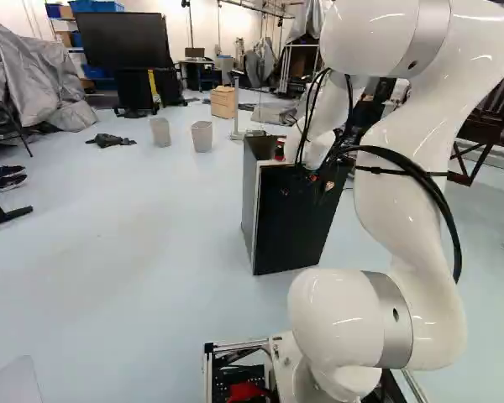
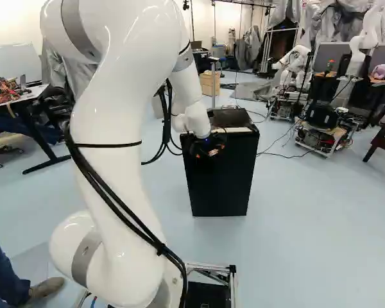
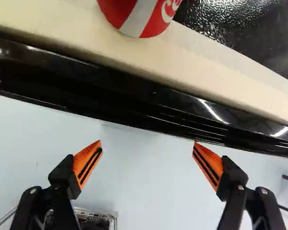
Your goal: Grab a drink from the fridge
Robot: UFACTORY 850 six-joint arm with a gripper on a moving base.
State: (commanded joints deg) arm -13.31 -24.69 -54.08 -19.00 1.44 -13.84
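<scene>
Pale floor (image 1: 134, 235), black fridge (image 2: 221, 173) set on it. Red-and-white can (image 3: 137, 17) seen on light ledge (image 3: 240, 72) along fridge top, ahead of gripper (image 3: 148, 158); fingers spread, nothing held. Can might be toppled by off-centre approach; ledge might be struck if gripper's advanced too low.

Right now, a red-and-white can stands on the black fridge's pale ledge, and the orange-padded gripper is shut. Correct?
No: the wrist view shows the black gripper open, its orange pads far apart. The can stands on the fridge's pale ledge, as stated.
</scene>
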